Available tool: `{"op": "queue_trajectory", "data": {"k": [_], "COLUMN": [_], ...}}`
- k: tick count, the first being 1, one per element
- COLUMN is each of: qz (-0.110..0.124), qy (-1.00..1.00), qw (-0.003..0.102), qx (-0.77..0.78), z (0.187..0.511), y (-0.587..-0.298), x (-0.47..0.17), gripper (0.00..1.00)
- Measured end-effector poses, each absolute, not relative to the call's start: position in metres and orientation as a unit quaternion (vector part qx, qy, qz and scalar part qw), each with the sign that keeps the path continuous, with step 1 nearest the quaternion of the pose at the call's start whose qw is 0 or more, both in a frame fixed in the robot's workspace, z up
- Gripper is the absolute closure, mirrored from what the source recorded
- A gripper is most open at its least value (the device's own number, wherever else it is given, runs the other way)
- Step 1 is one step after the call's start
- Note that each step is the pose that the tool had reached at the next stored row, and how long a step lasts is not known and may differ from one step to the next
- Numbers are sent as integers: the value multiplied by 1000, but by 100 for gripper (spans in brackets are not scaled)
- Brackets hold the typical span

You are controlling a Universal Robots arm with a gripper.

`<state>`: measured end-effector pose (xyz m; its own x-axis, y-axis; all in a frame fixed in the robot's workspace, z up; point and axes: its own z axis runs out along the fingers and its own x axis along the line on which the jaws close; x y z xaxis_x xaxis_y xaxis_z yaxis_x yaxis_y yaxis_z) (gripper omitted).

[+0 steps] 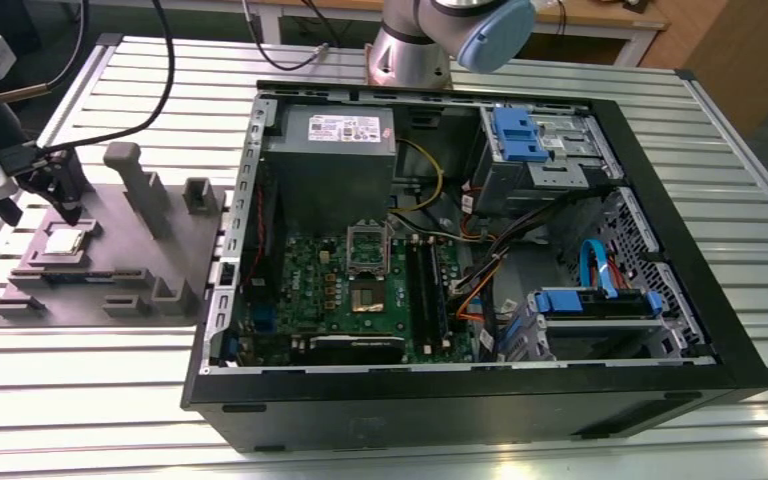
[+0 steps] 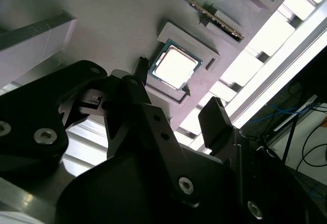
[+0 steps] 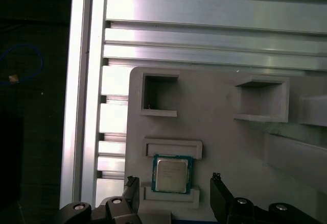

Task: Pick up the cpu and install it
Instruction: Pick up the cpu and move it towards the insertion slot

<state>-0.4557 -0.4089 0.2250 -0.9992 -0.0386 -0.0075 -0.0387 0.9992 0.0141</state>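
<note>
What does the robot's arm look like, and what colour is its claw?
The arm is a shiny silver-grey tube with a round light blue cap. The gripper is black, with chunky angular fingers and little silver screws. A thin black cable trails towards it.

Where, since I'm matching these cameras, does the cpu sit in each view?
Exterior view: cpu on the grey plate, at the exterior view's left.
Second wrist view: cpu in the plate's framed recess.
First wrist view: cpu between two raised bars.
Shared landmark: the grey plate.
</note>
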Motion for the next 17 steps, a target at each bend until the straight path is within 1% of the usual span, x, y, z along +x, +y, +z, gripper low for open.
{"op": "queue_trajectory", "data": {"k": [9, 17], "qz": [8, 22], "qy": [1000, 1000], "qw": [4, 4], "qx": [-19, -19], "z": [223, 217], "y": [-410, -414], "x": [-456, -456], "gripper": [34, 34]}}
